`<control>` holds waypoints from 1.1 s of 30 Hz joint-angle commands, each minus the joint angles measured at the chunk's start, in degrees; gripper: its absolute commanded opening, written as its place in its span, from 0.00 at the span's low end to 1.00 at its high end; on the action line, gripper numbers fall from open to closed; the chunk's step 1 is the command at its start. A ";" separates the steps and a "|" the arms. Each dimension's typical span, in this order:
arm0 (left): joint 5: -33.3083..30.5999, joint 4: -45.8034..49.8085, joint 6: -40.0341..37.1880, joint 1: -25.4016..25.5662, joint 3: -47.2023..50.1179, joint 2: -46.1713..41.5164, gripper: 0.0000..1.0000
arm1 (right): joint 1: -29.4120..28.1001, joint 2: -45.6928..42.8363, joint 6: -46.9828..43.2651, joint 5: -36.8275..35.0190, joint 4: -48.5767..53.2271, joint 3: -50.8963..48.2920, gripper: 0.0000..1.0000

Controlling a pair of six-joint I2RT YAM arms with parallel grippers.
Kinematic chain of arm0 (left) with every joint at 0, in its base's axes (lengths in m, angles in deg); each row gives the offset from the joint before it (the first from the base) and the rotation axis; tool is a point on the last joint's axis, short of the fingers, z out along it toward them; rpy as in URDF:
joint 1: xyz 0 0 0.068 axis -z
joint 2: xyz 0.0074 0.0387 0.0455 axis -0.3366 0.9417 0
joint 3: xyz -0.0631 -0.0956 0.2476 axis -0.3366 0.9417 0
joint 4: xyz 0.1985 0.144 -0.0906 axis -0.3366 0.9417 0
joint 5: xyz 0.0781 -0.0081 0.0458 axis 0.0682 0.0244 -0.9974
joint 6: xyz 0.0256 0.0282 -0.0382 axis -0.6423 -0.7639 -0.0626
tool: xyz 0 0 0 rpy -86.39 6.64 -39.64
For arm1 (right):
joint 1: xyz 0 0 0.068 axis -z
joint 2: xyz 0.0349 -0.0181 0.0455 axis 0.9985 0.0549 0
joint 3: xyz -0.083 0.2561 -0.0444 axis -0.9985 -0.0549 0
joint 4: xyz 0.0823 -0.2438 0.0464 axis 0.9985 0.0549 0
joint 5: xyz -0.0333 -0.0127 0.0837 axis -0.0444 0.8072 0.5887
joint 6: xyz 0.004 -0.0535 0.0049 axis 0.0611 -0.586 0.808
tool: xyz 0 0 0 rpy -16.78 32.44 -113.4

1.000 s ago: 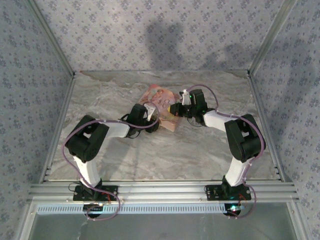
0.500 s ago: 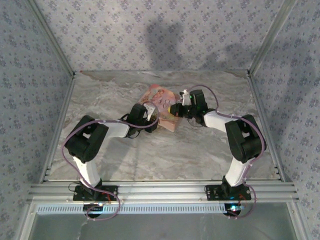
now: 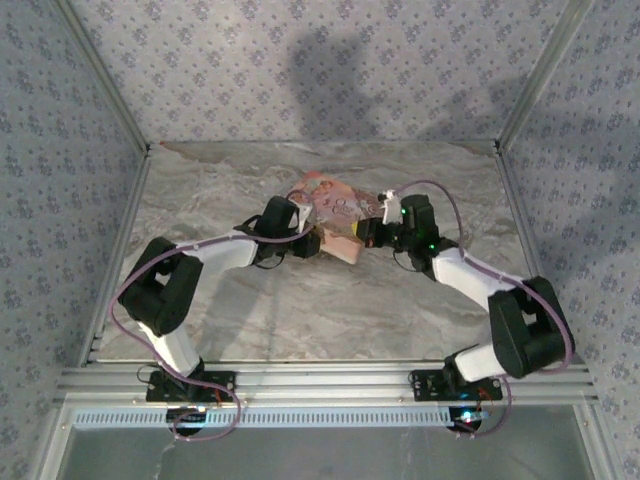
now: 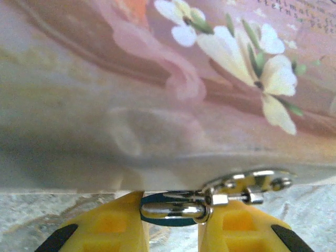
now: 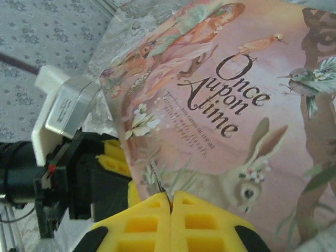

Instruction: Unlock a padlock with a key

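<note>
Just ahead of the left wrist camera, the left gripper point(image 4: 173, 202) has its two yellow fingers point(image 4: 113, 226) standing narrowly apart. Between them lies the small blue-bodied padlock with a silvery metal part point(image 4: 176, 210). It fills the gap and seems to touch both fingers, so I judge that it is clamped. Its long axis runs sideways, across the fingers, and a silvery clasp goes out past the right-hand finger. Directly behind it rises the side of the pink cardboard box printed with flowers point(image 4: 157, 79), which stands on the grey marbled table point(image 3: 300, 310).

In the right wrist view, the right gripper point(image 5: 169, 198) is fully closed on the thin silvery metal key point(image 5: 156, 178). The blade sticks out forward and leans a little to the left, toward the printed face of the box. Farther on, past the left edge of the box, the yellow fingers of the other arm are seen.

From above, both grippers point(image 3: 312, 243) point(image 3: 365, 232) face each other across the near corner of the box. So the padlock lies to the left of the key, near but apart from it. The blade must be turned toward it. Where the keyhole faces, I cannot tell.
</note>
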 commanded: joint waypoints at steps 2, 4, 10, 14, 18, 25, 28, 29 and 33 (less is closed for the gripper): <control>4.91 2.65 5.85 0.79 -4.91 -3.24 0.20 | -2.11 -6.71 -3.03 -1.29 -0.95 -5.53 0.00; 5.20 3.69 9.08 0.95 -6.09 -3.24 0.20 | -4.26 -9.26 -3.90 -3.27 -1.21 -7.74 0.00; 7.96 5.43 16.38 1.08 -9.39 -2.05 0.18 | -9.98 -11.90 -3.02 -11.40 -7.19 -14.48 0.00; 10.22 5.92 22.08 1.19 -11.11 -0.66 0.20 | -12.77 -10.11 -2.34 -16.69 -13.50 -17.54 0.00; 11.50 5.35 25.90 1.55 -11.95 0.01 0.18 | -15.57 -7.57 -3.13 -21.19 -18.33 -18.85 0.00; 12.36 6.05 28.93 1.91 -13.41 0.24 0.18 | -16.04 -2.83 -4.70 -22.59 -26.17 -19.66 0.00; 12.82 6.14 30.14 2.01 -13.74 0.19 0.17 | -16.08 -1.20 -5.43 -22.50 -28.89 -19.59 0.00; 12.94 6.22 30.47 1.98 -13.85 0.10 0.17 | -15.99 -0.81 -5.58 -22.39 -29.55 -19.64 0.00; 13.42 6.75 31.36 2.04 -14.29 -0.05 0.17 | -15.63 -0.10 -6.11 -22.12 -31.27 -20.06 0.00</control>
